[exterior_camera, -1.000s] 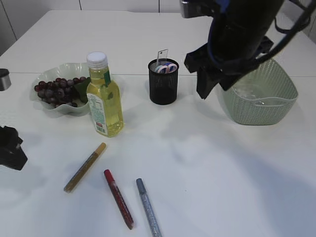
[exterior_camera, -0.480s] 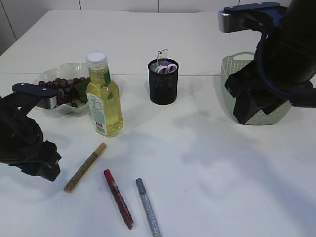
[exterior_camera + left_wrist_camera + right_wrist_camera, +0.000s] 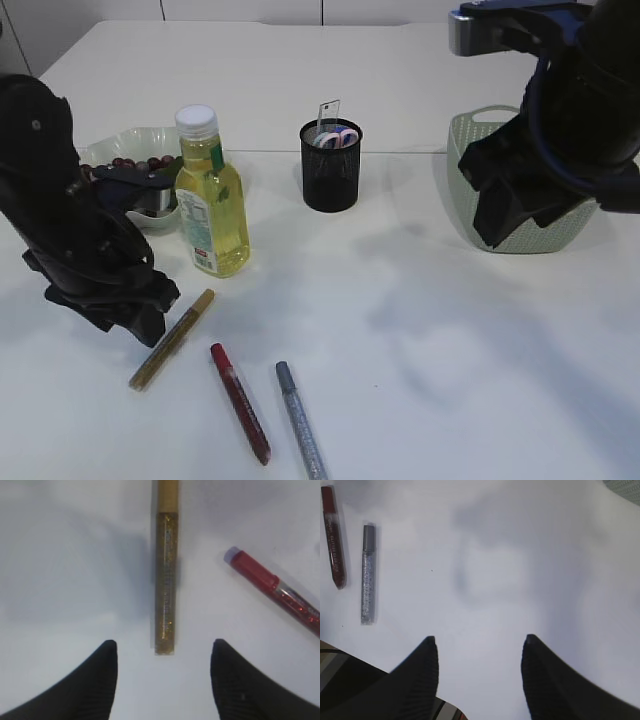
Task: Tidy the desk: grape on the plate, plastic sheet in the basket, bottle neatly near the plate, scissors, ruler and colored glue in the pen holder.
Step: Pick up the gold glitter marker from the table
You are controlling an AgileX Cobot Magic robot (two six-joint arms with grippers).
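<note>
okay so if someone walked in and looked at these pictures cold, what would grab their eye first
Probably the left arm's open tool, poised just above the near end of the gold glitter glue pen at the table's front left, with the red pen and silver pen lying beside it. Next, the yellow bottle standing by the plate of grapes at the back left. The right tool hangs open over bare table, in front of the green basket.
</note>
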